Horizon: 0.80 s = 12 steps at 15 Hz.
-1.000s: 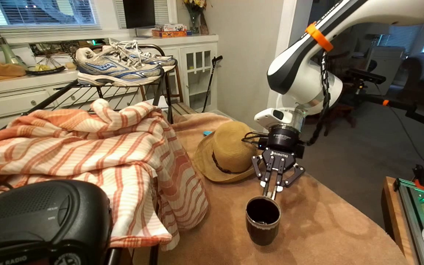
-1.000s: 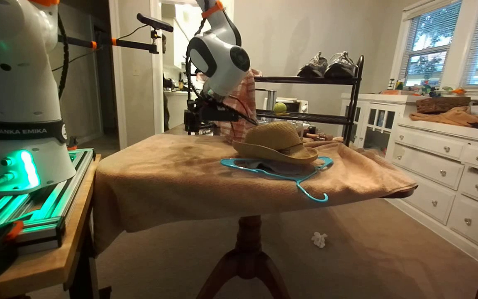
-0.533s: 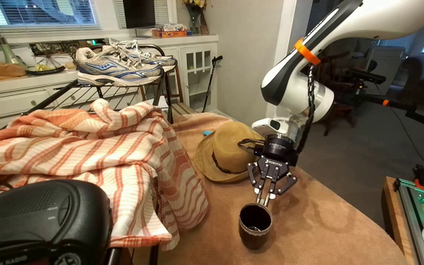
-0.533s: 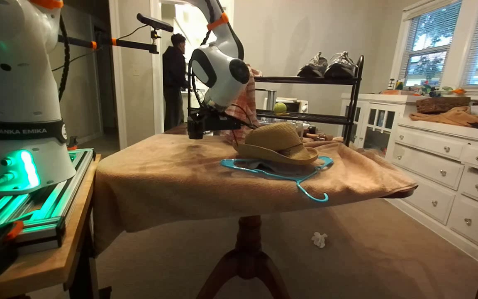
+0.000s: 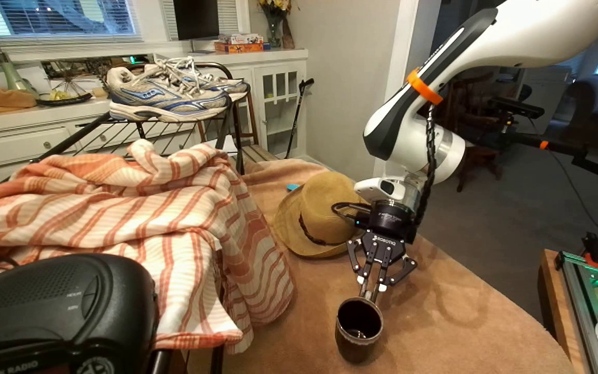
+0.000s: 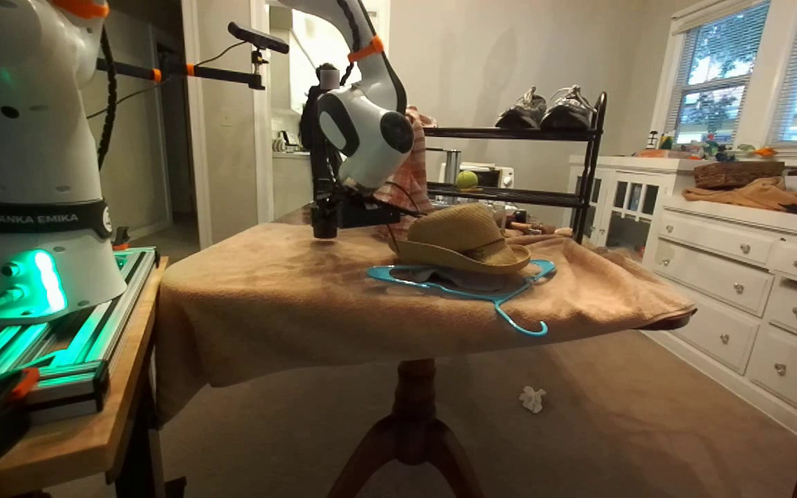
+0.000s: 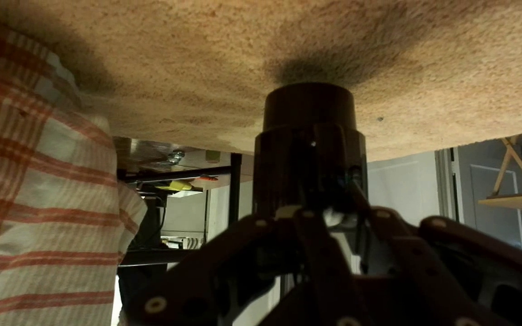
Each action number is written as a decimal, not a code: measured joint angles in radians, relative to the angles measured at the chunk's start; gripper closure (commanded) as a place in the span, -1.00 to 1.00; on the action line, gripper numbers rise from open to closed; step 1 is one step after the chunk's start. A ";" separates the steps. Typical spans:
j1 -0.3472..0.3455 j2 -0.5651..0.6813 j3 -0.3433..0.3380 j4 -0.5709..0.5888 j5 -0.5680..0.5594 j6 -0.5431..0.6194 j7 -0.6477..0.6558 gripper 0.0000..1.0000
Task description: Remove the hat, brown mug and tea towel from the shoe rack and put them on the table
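Lowers small dark-brown glazed ceramic mug [image 5: 358, 335] since earlier frame, toward broad tan-brown table [image 5: 454, 317] below black metal claw [image 5: 369, 293]. Pinches mug just beneath claw; cannot confirm table contact. Suggests imminent release.

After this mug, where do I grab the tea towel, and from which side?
Probably pinch the raised fold atop the tea towel, coming straight down: in an exterior view it stands up above the flatter part around it, while the radio crowds one side.
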 measured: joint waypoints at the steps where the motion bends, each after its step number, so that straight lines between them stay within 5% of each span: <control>1: 0.000 0.005 0.000 0.002 0.000 0.000 -0.007 0.92; 5: 0.000 0.023 0.000 0.008 0.000 0.000 -0.027 0.82; 8: 0.002 0.028 0.000 0.010 0.000 0.001 -0.028 0.09; 9: 0.003 0.029 0.000 0.010 0.000 0.002 -0.028 0.08; 12: 0.005 0.029 0.000 0.012 -0.001 0.002 -0.028 -0.36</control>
